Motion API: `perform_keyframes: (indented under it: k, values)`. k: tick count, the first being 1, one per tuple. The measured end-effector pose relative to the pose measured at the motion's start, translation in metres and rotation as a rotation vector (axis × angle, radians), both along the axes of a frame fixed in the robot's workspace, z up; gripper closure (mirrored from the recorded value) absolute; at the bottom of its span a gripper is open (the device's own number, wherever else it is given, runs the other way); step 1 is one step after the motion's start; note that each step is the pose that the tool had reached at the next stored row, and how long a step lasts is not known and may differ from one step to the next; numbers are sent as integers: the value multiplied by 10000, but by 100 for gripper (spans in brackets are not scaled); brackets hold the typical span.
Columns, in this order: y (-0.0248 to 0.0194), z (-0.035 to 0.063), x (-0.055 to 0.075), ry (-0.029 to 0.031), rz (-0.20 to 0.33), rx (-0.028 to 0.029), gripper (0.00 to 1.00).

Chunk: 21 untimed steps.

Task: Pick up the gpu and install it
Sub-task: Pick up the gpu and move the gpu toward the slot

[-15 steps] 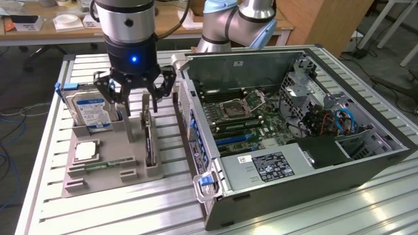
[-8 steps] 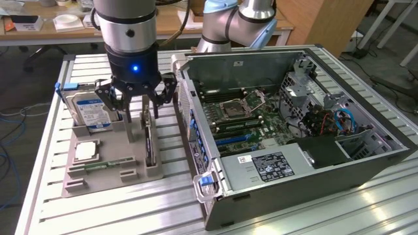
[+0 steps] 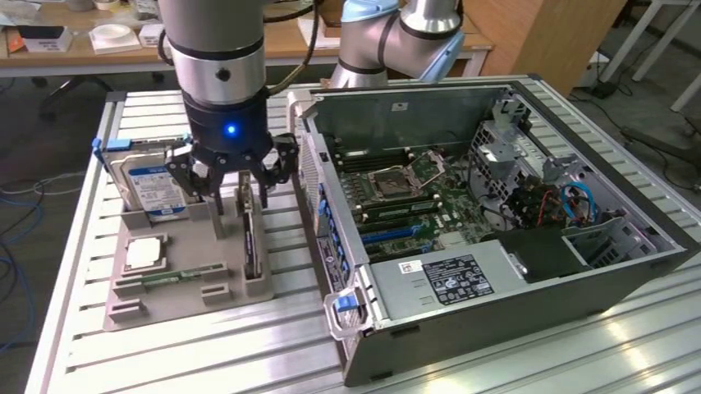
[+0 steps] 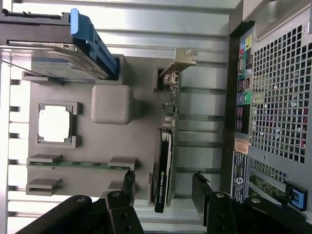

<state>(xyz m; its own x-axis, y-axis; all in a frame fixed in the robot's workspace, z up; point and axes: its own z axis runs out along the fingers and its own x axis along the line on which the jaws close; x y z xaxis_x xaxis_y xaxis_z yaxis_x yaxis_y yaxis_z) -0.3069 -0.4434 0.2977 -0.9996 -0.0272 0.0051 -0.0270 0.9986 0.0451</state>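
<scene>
Pincer spread wide, I hover above the gpu standing on edge in its grey holder beside the case, and it looks thin, stiff, light yet fragile, so I'd pinch its flat faces.

Wooden desk, grey floor

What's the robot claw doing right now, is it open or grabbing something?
Gripper: open, holding nothing, poised over the gpu that stands in its gray holder.
</scene>
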Motion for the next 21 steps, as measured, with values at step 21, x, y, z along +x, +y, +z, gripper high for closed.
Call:
perform_keyframes:
  k: [21]
  values:
    - [95,-381,1,-10,-446,-10,41]
